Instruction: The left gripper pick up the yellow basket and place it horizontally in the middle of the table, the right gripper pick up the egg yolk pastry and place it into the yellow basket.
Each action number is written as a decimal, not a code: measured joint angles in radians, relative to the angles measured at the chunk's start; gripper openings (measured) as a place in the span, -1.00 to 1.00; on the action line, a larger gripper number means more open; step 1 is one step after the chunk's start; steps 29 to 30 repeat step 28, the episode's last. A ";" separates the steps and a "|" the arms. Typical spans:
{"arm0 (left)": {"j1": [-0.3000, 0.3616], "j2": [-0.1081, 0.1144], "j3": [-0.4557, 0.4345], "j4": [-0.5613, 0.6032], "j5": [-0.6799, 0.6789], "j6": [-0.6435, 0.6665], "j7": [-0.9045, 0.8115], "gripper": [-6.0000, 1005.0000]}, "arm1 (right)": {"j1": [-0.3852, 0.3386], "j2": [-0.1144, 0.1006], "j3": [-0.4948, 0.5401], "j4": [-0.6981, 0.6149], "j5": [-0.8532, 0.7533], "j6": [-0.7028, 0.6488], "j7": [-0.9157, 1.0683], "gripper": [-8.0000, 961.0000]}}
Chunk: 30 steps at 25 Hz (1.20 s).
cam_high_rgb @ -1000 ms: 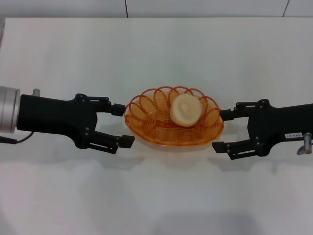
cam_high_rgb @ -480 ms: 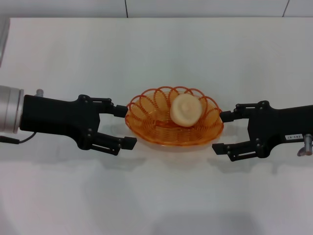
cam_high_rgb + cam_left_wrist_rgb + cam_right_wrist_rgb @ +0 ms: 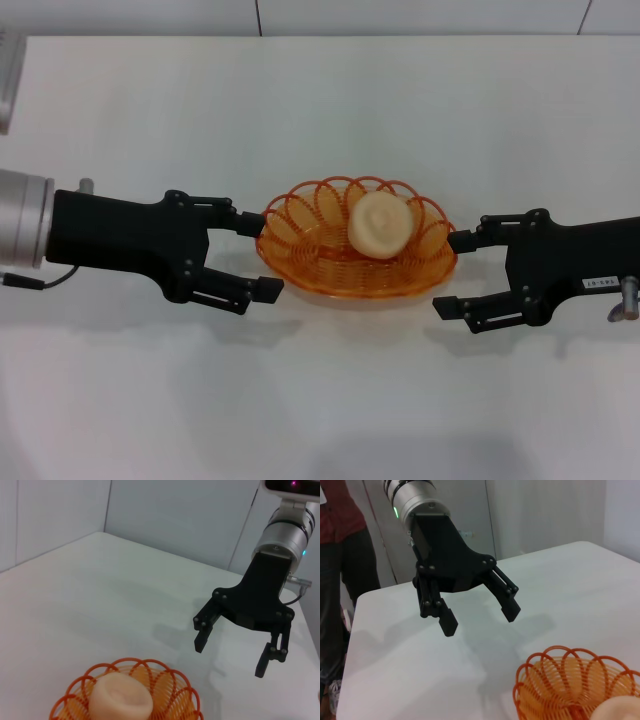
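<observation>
Counted on the table (image 3: 320, 400), plain white and flat: 2 black grippers, 1 basket, 1 pastry.

Middle of the table: the yellow basket (image 3: 300, 262), an oval of looped orange-amber translucent wire with a scalloped rim and a tighter woven floor, lying with its long axis left to right. Inside it, toward the right and far side, the egg yolk pastry (image 3: 379, 224): 1 small round dome, pale cream-beige, matte, slightly dimpled on top, about a third of the basket's width.

Left of the basket: the left gripper (image 3: 256, 257), a black 2-finger claw on a silver-grey arm segment, fingers spread and released, holding nothing, far fingertip at the basket's left rim, near fingertip just beside its near-left edge.

Right of the basket: the right gripper (image 3: 451, 271), black with a small white label, fingers likewise spread and empty, tips just off the right rim.

Far left, beyond the table in the right wrist view: 1 person (image 3: 340, 570) in a dark red top, standing.
</observation>
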 joint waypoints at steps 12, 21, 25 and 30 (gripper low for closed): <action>-0.007 0.000 0.007 0.000 0.000 -0.002 -0.001 0.75 | 0.002 0.001 -0.001 0.003 0.003 -0.002 -0.001 0.68; -0.008 0.000 0.006 -0.001 -0.003 -0.003 0.000 0.75 | 0.002 0.001 -0.008 0.010 0.005 0.002 -0.004 0.68; -0.008 0.000 0.006 -0.001 -0.004 -0.003 -0.001 0.75 | 0.002 0.001 -0.009 0.011 0.005 0.004 -0.004 0.68; -0.008 -0.001 0.006 -0.001 -0.005 -0.004 -0.003 0.75 | 0.002 0.001 -0.009 0.011 0.005 0.005 -0.004 0.68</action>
